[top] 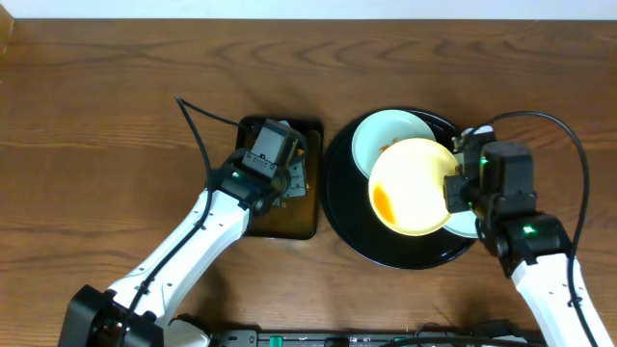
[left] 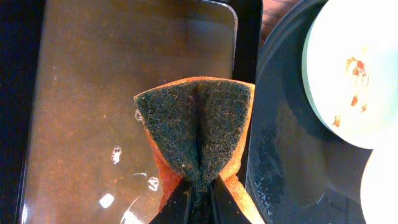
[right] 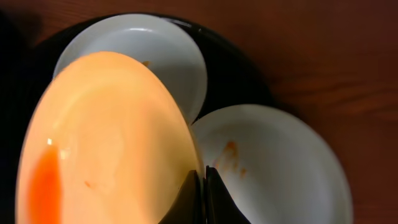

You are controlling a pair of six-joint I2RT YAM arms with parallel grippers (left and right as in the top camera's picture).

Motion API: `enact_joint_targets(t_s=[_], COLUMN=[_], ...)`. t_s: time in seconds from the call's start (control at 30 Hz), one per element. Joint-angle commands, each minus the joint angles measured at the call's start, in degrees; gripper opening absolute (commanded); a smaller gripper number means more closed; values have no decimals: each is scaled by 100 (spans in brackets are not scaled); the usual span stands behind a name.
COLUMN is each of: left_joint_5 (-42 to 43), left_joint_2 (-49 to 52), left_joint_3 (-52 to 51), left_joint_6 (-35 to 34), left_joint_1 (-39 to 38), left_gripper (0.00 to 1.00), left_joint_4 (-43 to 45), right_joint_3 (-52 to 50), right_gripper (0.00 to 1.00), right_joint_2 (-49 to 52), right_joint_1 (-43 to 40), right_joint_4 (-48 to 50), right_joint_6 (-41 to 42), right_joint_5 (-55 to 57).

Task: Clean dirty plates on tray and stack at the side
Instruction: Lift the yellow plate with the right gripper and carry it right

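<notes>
While the right claw (top: 453, 193) is clamped on the rim of the cream-yellow plate (top: 410, 188), its two fingertips pressed tight over the plate's edge, that plate sits tilted above the round black tray (top: 337, 198), overlapping both other plates. A bright orange smear runs along the yellow plate's inner wall on the side away from the claw. Beneath its far edge lies the first mint-white plate (top: 386, 135), flat at the back of the tray, with a few small orange-brown specks near the rim where the yellow plate crosses it. The second mint-white plate (right: 273, 162) lies at the tray's right side, partly hidden under the claw in the overhead view; the right wrist view shows a faint orange stain on its floor. Whether the yellow plate touches either of them cannot be told.

The left claw (left: 200, 199) pinches a sponge (left: 196, 130), orange with a dark scouring face, so that it folds into a V with the dark side toward the wrist camera. It hangs over the right part of the rectangular tray (left: 93, 93), whose floor looks brown and wet with a few bright glints, just beside the black tray's rim. Both trays stand close together on the brown wooden bench (top: 96, 96), and the second mint-white plate sticks out past the black tray's right edge
</notes>
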Motion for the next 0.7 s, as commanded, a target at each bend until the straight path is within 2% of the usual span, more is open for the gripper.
enact_joint_targets(t_s=[0.0,0.33,0.67], left_joint_5=[-94,-243,-240], left_joint_2=[-4,-4,-4], left_joint_3=[15,15,15], left_joint_6=[39,39,37], left_joint_1=[20,20,20], left_gripper=[8,8,8], left_joint_4=[-13,-13,-13], right_joint_3=[210,210,210], right_gripper=[1,1,1], right_joint_2=[-90,-87,-72], right_joint_1=[625,2507,3536], right_joint_4=[24,24,153], right_joint_6=[-254,-612,-997], right_joint_5=[1637,4057,5495])
